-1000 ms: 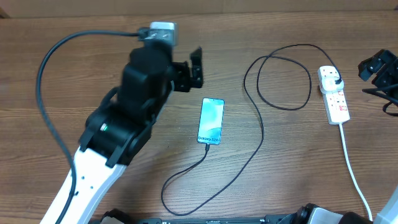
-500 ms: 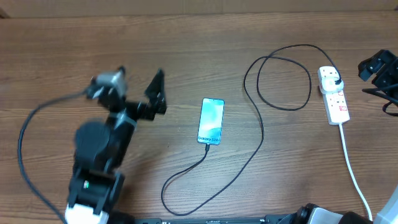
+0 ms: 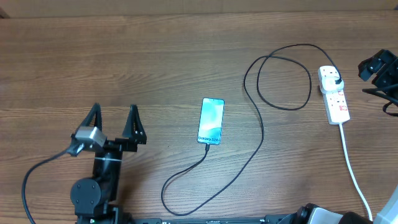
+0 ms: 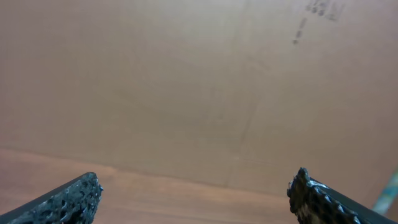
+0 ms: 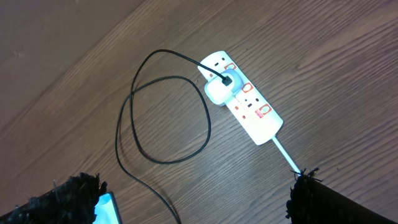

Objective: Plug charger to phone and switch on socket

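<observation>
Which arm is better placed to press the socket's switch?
Right. The right gripper is open beside the socket, which its wrist camera sees; the left gripper sits far off, beyond the phone.

Charger [image 3: 263,132] joins phone [image 3: 211,121] btm & socket [image 3: 334,98].

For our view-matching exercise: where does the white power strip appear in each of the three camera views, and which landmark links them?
Overhead: power strip near the right edge, above mid-height.
Left wrist: not in view.
Right wrist: power strip upper centre, lying diagonally.
Shared landmark: the looping charger cable beside it, in the overhead and right wrist views.
</observation>
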Robot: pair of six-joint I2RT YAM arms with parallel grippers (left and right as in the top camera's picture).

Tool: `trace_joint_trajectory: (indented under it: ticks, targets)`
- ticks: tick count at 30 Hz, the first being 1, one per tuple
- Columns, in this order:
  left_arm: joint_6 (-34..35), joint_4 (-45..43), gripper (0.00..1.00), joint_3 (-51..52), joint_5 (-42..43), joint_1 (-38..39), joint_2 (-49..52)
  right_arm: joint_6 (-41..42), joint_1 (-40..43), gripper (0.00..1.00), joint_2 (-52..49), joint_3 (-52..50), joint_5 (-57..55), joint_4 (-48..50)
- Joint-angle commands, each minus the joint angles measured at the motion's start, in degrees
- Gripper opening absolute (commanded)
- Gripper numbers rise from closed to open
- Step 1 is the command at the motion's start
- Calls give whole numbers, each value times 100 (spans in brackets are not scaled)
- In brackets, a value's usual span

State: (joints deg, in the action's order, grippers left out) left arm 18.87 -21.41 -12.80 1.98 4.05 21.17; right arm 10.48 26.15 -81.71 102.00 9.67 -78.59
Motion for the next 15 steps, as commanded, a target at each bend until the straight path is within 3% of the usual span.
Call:
trace_joint_trajectory:
  ticks: [1, 8, 15]
  targets:
    - [-94, -31, 100, 417, 66, -190, -369, 20, -33, 100, 31, 109, 20, 22]
    - [-111, -33, 100, 1246, 44, -459, -1014, 20, -33, 100, 31, 109, 20, 22]
    - [-424, 769, 99, 1250, 94, -651, -1432, 20, -33, 100, 31, 109, 20, 22]
